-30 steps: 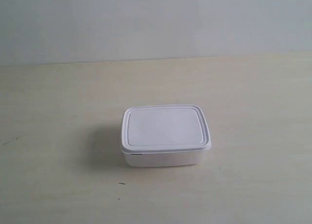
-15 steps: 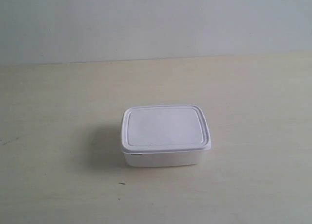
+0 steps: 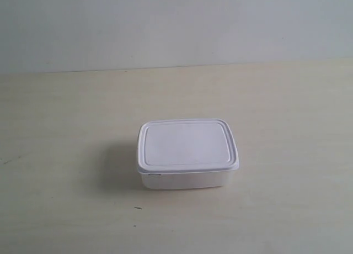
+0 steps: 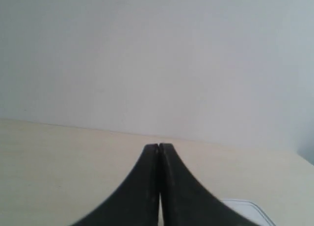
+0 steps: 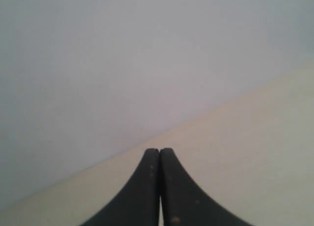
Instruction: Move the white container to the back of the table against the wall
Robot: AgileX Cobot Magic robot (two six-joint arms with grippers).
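The white container (image 3: 187, 153) rests lid-on near the middle of the beige table (image 3: 66, 127), well short of the pale wall (image 3: 176, 22). No arm shows in the exterior view. In the left wrist view my left gripper (image 4: 159, 146) is shut, its black fingers pressed together with nothing between them; a corner of the white container (image 4: 245, 209) peeks out beside them. In the right wrist view my right gripper (image 5: 159, 150) is also shut and empty, above the table (image 5: 255, 147) and facing the wall (image 5: 122, 49).
Bare tabletop lies between the container and the wall. A few tiny dark specks (image 3: 137, 208) mark the table in front of the container.
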